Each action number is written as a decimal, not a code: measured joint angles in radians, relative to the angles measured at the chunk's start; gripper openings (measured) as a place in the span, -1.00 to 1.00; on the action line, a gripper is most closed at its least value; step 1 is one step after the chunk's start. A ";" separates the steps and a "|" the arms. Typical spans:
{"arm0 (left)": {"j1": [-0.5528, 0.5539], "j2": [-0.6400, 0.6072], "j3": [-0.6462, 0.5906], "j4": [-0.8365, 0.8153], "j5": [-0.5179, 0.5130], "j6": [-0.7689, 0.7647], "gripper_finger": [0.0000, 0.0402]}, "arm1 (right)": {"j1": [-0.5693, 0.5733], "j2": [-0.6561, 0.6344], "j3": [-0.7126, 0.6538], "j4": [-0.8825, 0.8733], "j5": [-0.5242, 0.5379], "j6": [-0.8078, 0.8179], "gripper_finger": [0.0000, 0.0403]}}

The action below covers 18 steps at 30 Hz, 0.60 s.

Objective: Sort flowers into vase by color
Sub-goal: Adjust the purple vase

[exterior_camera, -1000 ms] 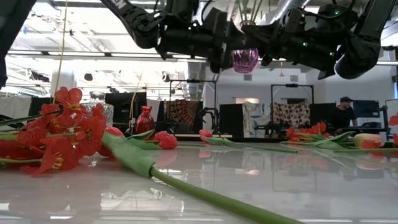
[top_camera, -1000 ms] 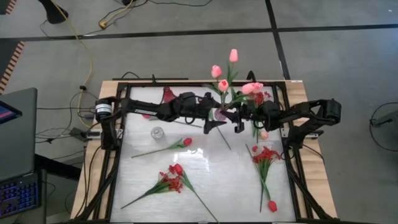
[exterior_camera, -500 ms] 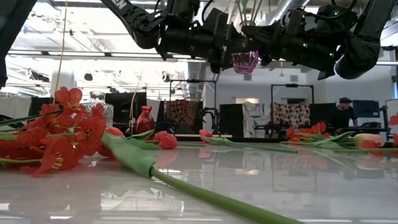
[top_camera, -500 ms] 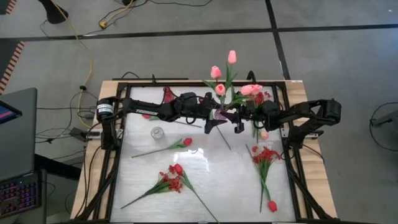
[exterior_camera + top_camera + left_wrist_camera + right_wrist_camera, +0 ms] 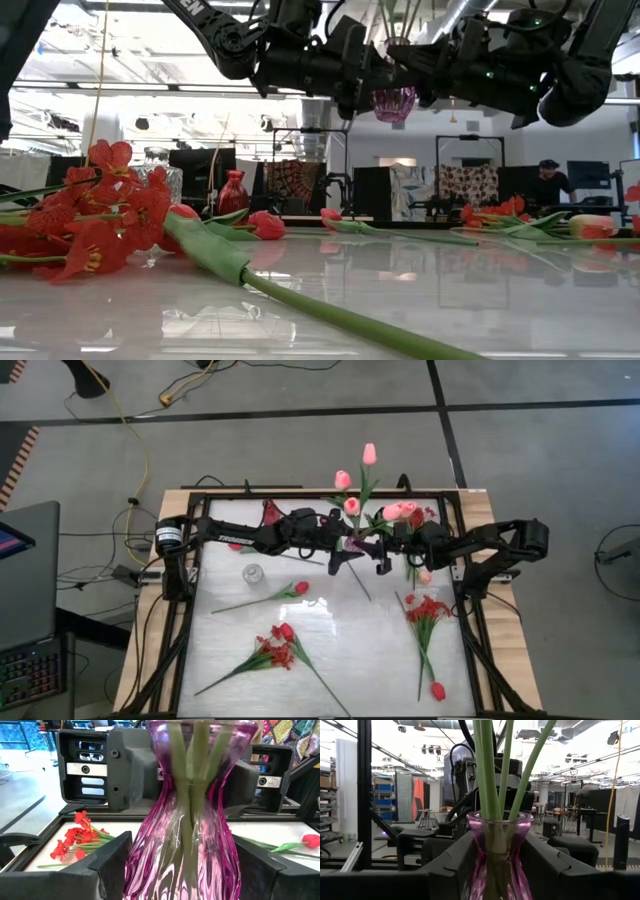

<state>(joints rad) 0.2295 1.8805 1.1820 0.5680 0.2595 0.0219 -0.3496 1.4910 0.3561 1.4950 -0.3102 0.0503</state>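
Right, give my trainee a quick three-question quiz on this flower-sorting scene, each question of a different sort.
1. True or false: the pink vase stands on the table.
2. Which flowers are in the pink vase? A) red sprays B) pink tulips C) yellow daisies
3. Name the see-through vessel standing on the table on the left arm's side.

Key
1. False: it hangs in the air between the left gripper and the right gripper.
2. B
3. The clear glass vase.
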 joint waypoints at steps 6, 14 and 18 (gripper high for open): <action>0.000 0.000 0.000 -0.009 0.005 0.000 0.29 | -0.018 0.000 0.000 -0.024 -0.002 0.061 0.14; 0.010 -0.005 0.000 -0.037 0.032 0.013 0.29 | -0.070 -0.066 0.000 -0.198 -0.120 0.116 0.54; 0.034 -0.021 -0.007 -0.045 0.101 0.011 0.29 | -0.080 -0.171 0.000 -0.392 -0.152 0.065 0.62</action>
<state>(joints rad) 0.2634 1.8592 1.1752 0.5232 0.3606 0.0326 -0.4301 1.3203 0.3565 1.1030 -0.4618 0.1156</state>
